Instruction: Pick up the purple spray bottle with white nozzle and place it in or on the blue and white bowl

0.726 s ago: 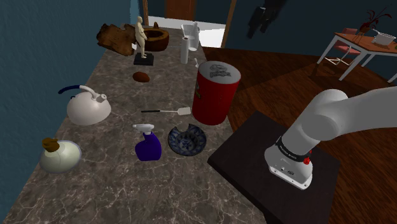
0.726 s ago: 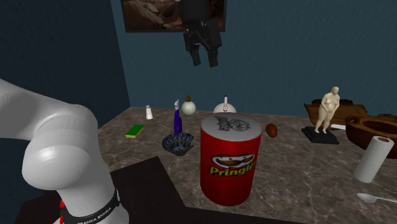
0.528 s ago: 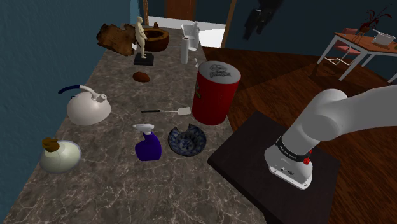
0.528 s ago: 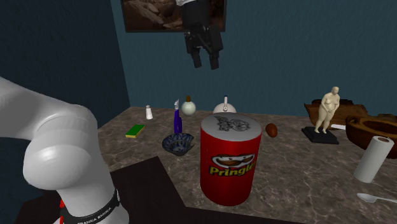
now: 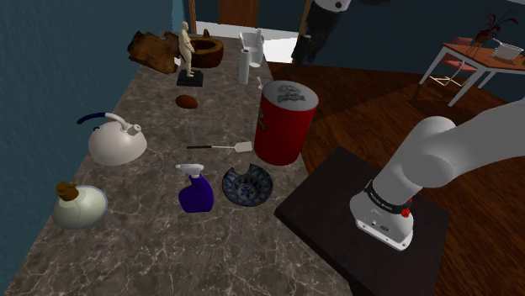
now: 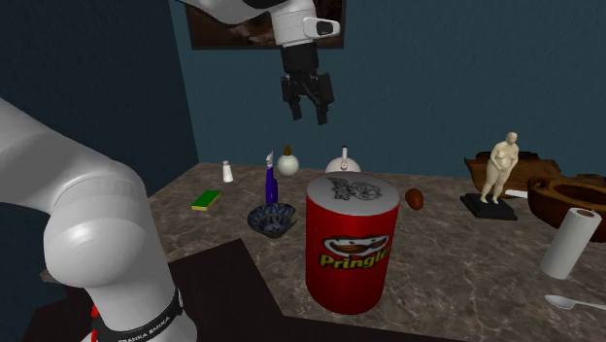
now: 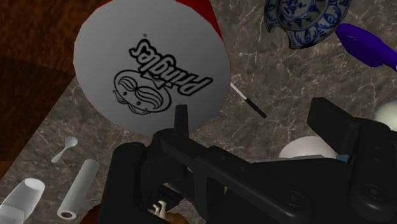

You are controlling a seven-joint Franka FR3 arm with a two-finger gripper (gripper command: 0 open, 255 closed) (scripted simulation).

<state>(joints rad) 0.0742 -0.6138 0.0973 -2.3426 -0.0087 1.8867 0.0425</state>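
The purple spray bottle [image 5: 198, 196] with a white nozzle stands upright on the marble counter [image 5: 143, 252], just left of the blue and white bowl [image 5: 246, 185] in the shoulder view. In the second exterior view the bottle [image 6: 271, 183] rises right behind the bowl [image 6: 272, 220]. My gripper [image 6: 308, 103] hangs open and empty, high above the counter over the far side of the red Pringles can [image 6: 352, 243]. In the wrist view the gripper [image 7: 253, 116] looks down past the can's lid [image 7: 153, 70], with the bowl [image 7: 308, 22] and the bottle [image 7: 366, 46] further off.
The tall Pringles can [image 5: 284, 122] stands beside the bowl. A small white-headed utensil [image 5: 220, 147] lies behind the bowl. A white kettle [image 5: 116, 141], a corked flask [image 5: 78, 204], a figurine [image 5: 188, 52], a paper roll [image 5: 245, 63] and a wooden bowl [image 5: 206, 49] stand around. My stand [image 5: 362, 219] borders the counter.
The gripper has come down and moved toward the shoulder view's left, and the white wrist has come into sight. Nothing on the counter has moved.
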